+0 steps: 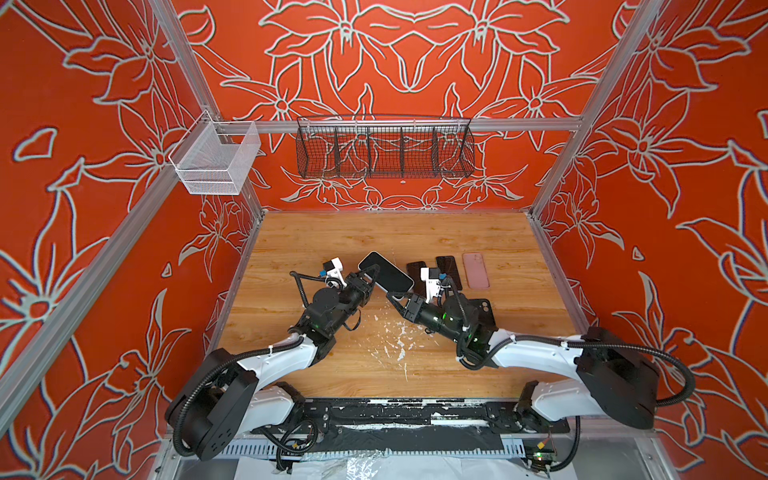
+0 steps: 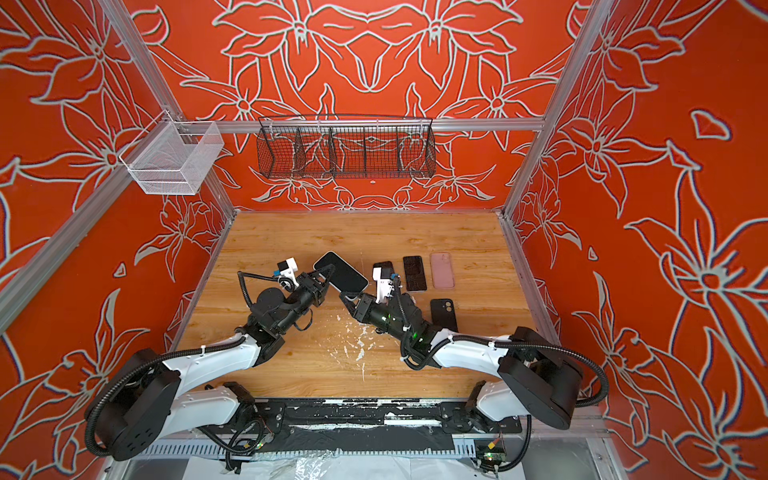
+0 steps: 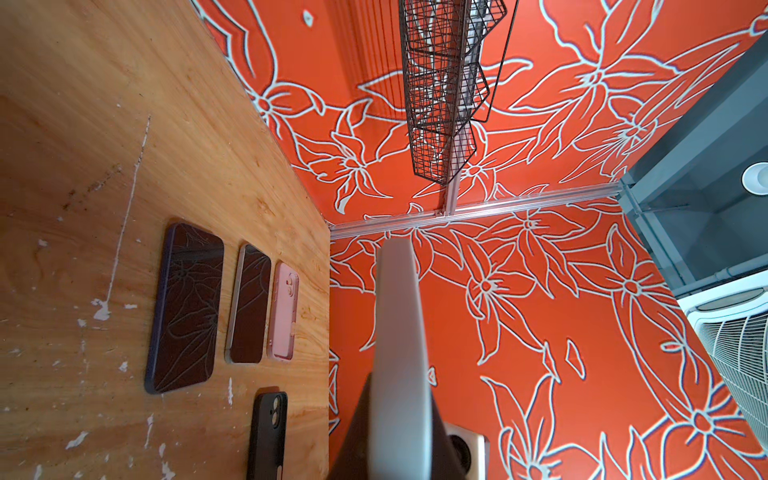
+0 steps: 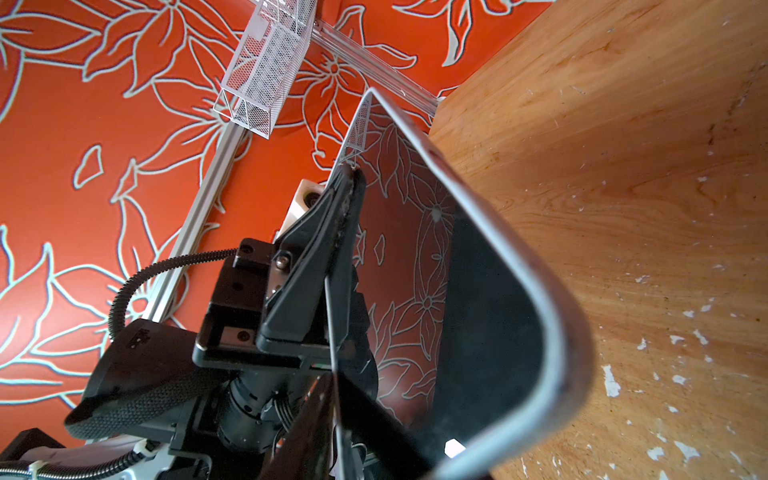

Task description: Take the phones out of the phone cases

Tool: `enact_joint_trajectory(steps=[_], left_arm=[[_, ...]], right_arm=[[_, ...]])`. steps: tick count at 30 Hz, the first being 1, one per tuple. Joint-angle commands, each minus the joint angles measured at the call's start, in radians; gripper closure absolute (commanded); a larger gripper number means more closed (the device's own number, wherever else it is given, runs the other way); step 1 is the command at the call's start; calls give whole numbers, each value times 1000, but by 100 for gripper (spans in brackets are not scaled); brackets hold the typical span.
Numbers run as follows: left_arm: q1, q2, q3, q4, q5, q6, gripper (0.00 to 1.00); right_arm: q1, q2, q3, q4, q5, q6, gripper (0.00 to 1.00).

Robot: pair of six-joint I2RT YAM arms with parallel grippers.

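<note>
The phone, black screen up with the pale phone case as a rim around it, hangs tilted above the table's middle. My left gripper is shut on its left long edge; the left wrist view shows that pale edge running out from between the jaws. My right gripper is at the phone's near corner. In the right wrist view its dark fingers stand on either side of the phone's thin edge, over the reflective screen. Whether they press on it is unclear.
On the wooden table to the right lie two dark-screened phones, a pink case and a black case. A white mesh basket hangs on the left rail and a black wire basket on the back rail.
</note>
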Motion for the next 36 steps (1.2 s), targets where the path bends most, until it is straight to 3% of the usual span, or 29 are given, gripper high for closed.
enact_joint_trajectory(steps=[1, 10, 14, 28, 36], left_arm=[[-5, -23, 2, 78, -5, -15, 100], [-6, 15, 4, 117, -22, -47, 100], [-5, 37, 8, 140, -22, -59, 100], [-5, 51, 31, 120, -42, -54, 100], [-5, 52, 40, 119, -46, -48, 100]], right_arm=[[13, 16, 4, 65, 16, 15, 71], [17, 30, 9, 80, 26, 14, 88], [20, 39, 10, 78, 29, 8, 90], [45, 41, 6, 47, 54, -64, 92], [50, 55, -9, 81, 58, -57, 84]])
